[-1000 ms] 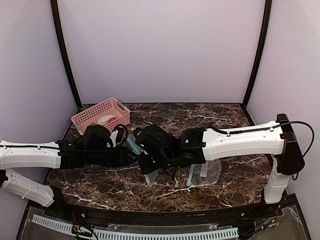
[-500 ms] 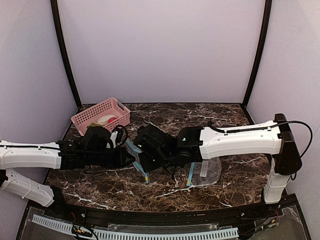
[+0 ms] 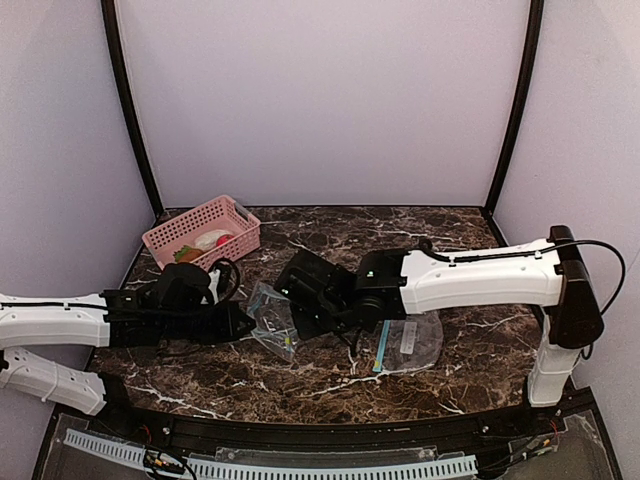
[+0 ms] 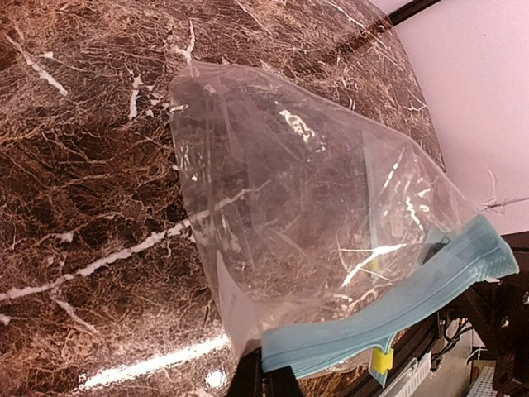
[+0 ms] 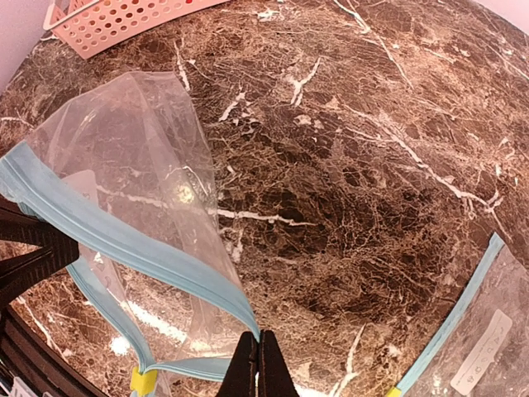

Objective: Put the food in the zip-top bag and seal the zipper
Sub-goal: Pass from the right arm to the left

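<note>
no readable text anywhere, white label (image 5: 483, 351) on the spare clear bag (image 5: 512, 289), print too blurred

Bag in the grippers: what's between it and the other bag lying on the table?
Just bare marble table, shown in the right wrist view between the held bag and the other bag.

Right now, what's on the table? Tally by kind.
Zip-top bags: 2 (centre bag, right bag)
Pink basket: 1
Food pieces showing in the basket: 3 (whitish piece, red ball, orange-brown piece); more may be hidden
Total: 6
</note>
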Controlling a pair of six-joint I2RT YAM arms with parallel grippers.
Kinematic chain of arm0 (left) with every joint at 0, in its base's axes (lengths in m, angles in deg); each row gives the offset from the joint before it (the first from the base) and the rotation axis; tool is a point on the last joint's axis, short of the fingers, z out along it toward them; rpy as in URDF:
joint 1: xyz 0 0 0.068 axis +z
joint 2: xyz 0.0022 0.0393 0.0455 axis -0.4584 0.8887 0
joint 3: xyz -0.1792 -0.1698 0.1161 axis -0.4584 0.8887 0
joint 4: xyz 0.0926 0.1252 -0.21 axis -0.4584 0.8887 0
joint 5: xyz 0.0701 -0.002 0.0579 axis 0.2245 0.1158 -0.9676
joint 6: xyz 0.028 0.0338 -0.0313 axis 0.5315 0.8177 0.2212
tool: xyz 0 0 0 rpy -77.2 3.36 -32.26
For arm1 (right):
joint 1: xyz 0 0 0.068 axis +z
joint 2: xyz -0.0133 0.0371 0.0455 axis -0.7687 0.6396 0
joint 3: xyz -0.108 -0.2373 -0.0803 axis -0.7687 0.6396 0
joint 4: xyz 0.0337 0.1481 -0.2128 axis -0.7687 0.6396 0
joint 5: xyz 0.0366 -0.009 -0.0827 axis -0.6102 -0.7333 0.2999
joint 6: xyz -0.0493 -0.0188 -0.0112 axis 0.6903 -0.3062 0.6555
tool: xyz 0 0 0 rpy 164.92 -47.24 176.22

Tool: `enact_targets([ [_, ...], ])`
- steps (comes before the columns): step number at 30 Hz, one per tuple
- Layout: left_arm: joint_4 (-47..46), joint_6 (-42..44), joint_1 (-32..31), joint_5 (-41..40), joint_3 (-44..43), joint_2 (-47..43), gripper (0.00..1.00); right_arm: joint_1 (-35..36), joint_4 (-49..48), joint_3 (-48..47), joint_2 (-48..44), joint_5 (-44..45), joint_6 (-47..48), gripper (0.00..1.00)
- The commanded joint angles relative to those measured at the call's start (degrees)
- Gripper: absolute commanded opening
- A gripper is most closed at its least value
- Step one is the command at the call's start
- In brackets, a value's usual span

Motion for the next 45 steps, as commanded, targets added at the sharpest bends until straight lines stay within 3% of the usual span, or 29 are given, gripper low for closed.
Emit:
enact_targets([
  [1,1.0,-0.1,0.0,-1.0,1.6,-1.3,0.01,-0.4,1.3,1.1,-2.6,1.6,-1.5,0.00],
  [4,-2.6,2.1,0.0,2.1,1.6,-1.4,0.01,-0.4,-2.6,2.2,-3.2,-1.7,2.3,0.00],
  [14,-15.0,7.7,-0.6,14.4,0.7,1.3,0.01,-0.5,-6.6,0.4,0.0,-6.8,5.4,0.17],
  [25,-18.3,7.1,-1.1,15.5,1.8,0.7,0.01,-1.4,-11.2,2.2,1.0,-10.5,6.4,0.40],
  [34,-17.0,7.7,-1.1,15.0,1.5,-0.1,0.01,-3.8,-10.0,5.7,3.9,-9.3,3.1,0.51],
  [40,-14.5,8.4,-1.1,13.3,1.9,-1.7,0.01,-5.7,-8.6,8.6,3.5,-8.0,1.2,0.53],
  [45,-5.8,7.6,-1.1,8.1,1.2,-3.3,0.01,-7.3,-3.6,9.4,2.3,-4.5,-1.9,0.53],
])
